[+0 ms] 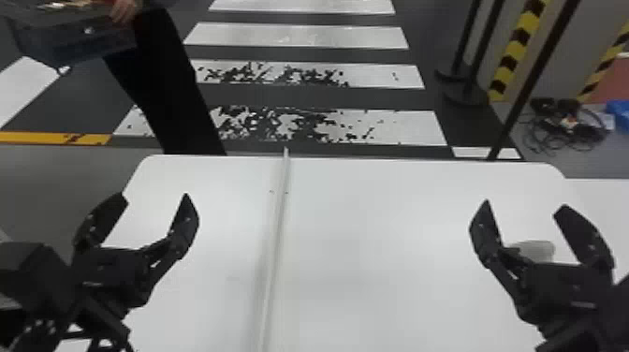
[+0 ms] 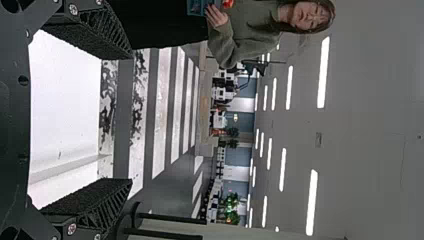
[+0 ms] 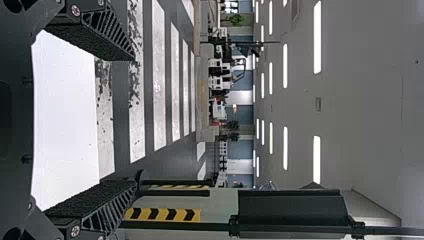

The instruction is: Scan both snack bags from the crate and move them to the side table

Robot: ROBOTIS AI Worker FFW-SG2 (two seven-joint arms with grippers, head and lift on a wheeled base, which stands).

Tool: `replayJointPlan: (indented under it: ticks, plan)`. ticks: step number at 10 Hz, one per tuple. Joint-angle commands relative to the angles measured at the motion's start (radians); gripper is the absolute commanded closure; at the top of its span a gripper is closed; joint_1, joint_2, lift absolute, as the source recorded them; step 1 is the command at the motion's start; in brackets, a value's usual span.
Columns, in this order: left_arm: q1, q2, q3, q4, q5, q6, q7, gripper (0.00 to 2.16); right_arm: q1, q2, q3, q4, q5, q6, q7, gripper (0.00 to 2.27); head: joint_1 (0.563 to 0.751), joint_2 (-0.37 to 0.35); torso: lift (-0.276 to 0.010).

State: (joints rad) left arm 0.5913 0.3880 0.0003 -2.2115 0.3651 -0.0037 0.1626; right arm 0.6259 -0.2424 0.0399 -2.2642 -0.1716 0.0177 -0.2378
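My left gripper (image 1: 155,196) stands open above the left part of the white table (image 1: 374,224), and my right gripper (image 1: 524,204) is open above its right part. Nothing lies between the fingers of either. In the left wrist view the left gripper (image 2: 131,119) has its fingers wide apart; the same holds for the right gripper (image 3: 135,120) in the right wrist view. A person holds a dark blue crate (image 1: 89,40) beyond the table at the far left; its contents are cut off at the top edge and cannot be made out.
A thin raised strip (image 1: 276,224) runs front to back across the table. A pale rounded object (image 1: 538,250) lies partly behind my right gripper. Another white surface (image 1: 601,201) adjoins at the right. Dark posts and coiled cables (image 1: 566,128) stand and lie on the floor beyond.
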Motion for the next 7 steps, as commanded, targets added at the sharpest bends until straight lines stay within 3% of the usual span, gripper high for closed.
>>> replayJointPlan:
  ticks: [1, 2, 3, 4, 7]
  plan:
    - [0.001, -0.001, 0.0, 0.0, 0.0, -0.003, 0.0, 0.12, 0.0, 0.0, 0.0, 0.0, 0.0, 0.003, 0.0, 0.11, 0.695, 0.012, -0.095]
    - [0.004, -0.001, -0.002, 0.0, 0.003, -0.018, -0.003, 0.12, 0.0, 0.0, 0.0, 0.0, 0.0, 0.003, 0.0, 0.11, 0.695, 0.012, -0.095]
    - [0.005, 0.0, -0.011, -0.004, 0.029, -0.012, 0.032, 0.12, 0.0, 0.0, 0.0, 0.0, 0.0, 0.003, 0.0, 0.11, 0.695, 0.011, -0.095]
    - [-0.004, 0.0, -0.042, -0.014, 0.031, -0.006, 0.109, 0.12, 0.0, 0.0, 0.0, 0.0, 0.0, 0.003, 0.0, 0.11, 0.695, 0.015, -0.095]
    - [-0.001, 0.005, -0.048, -0.022, -0.029, 0.077, 0.066, 0.12, 0.0, 0.0, 0.0, 0.0, 0.0, 0.003, 0.0, 0.11, 0.695, 0.001, -0.095]
